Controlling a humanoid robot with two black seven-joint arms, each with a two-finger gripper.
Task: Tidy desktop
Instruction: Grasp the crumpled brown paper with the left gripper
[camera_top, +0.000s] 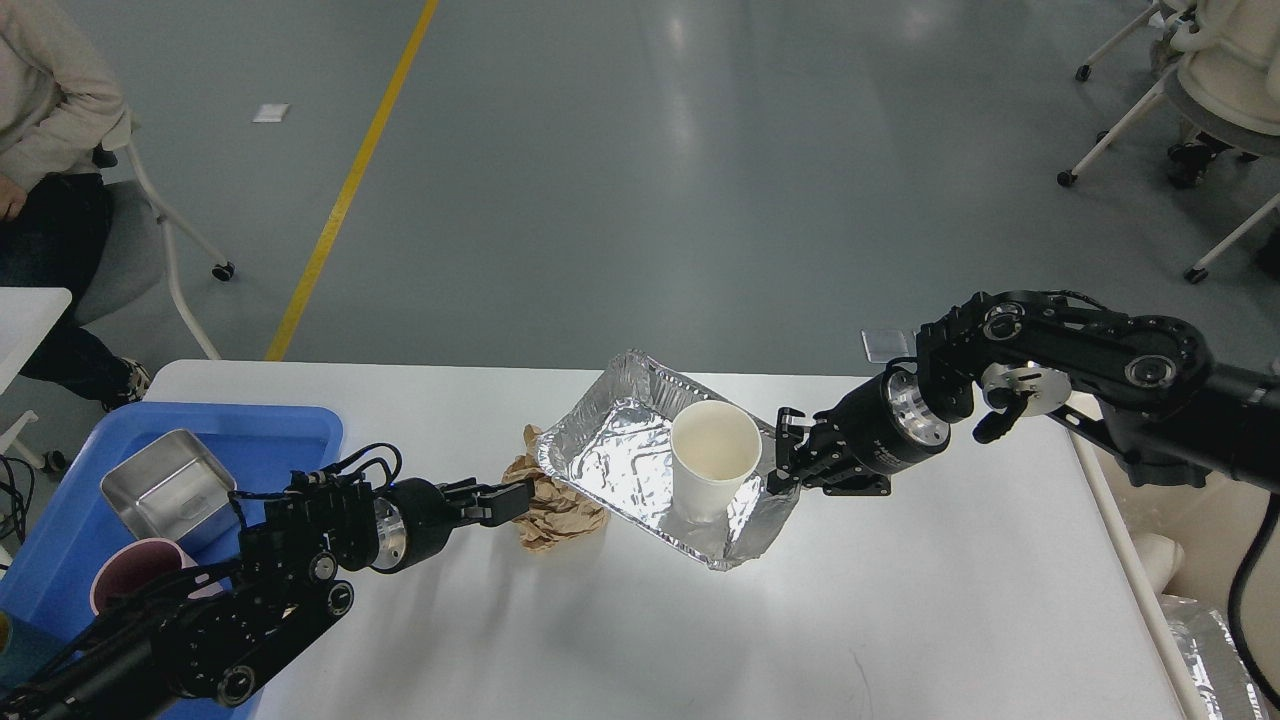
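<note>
Black jointed arms, silver wrist rings

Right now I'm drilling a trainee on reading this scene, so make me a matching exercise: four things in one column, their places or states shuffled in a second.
Things:
1. paper cup
2. crumpled brown paper
3. steel container
4. foil tray

Places or states:
A. in the blue tray
B. standing upright inside the foil tray
C. held up above the desktop, with the right gripper at its right edge
D. at the tips of the left gripper, left of the foil tray

Pairs: 1-B, 2-D, 3-A, 4-C
</note>
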